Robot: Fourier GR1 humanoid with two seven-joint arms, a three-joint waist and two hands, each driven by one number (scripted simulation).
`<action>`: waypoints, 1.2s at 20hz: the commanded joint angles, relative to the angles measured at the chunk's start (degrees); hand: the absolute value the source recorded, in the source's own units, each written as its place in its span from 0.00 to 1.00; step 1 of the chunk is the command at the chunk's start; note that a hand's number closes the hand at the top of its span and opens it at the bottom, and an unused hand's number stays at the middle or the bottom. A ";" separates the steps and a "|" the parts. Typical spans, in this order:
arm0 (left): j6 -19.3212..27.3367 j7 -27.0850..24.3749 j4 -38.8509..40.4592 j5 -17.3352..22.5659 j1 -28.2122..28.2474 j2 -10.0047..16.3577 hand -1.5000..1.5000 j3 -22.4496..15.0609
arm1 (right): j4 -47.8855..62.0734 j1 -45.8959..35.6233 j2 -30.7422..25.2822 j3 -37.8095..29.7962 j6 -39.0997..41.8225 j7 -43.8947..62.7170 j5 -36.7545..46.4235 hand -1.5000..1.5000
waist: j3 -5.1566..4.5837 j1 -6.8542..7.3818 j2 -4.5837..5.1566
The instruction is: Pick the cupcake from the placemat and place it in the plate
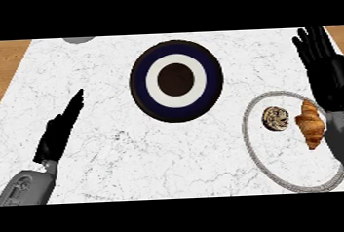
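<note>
- The cupcake [277,118] sits on the round placemat [273,152], just beside a croissant [311,124], untouched.
- The right hand [324,67] is above the mat's far side, fingers straight, holding nothing; being nearest, it likely makes the pick.
- The left hand [57,135] rests open, empty.
- The plate [140,83] waits mid-counter.
</note>
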 commanded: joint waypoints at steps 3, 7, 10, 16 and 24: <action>-0.48 -0.79 -5.85 1.13 -4.33 0.86 0.50 2.60 | 2.70 -1.33 5.19 7.80 7.09 -5.10 3.22 1.00 | -1.64 2.35 -0.76; -1.05 -2.04 -7.15 2.70 -7.87 -0.67 0.50 2.96 | 8.28 -4.78 -8.98 15.68 4.78 -1.12 22.51 1.00 | -4.14 2.72 -1.54; -3.09 -0.83 -10.43 5.78 -8.56 -0.06 0.50 4.47 | 12.32 -1.82 -0.55 23.20 -6.56 2.06 32.05 1.00 | -1.95 3.72 -0.99; -3.16 2.48 -14.70 7.89 -7.22 1.61 0.50 7.68 | 19.99 7.38 18.87 16.01 -18.08 -19.95 23.96 0.00 | -1.54 1.80 -0.64; -4.28 4.66 -19.53 7.45 -3.13 1.58 0.50 9.98 | 6.12 7.60 7.34 11.46 -14.81 -13.13 27.80 0.00 | -1.78 0.33 -1.10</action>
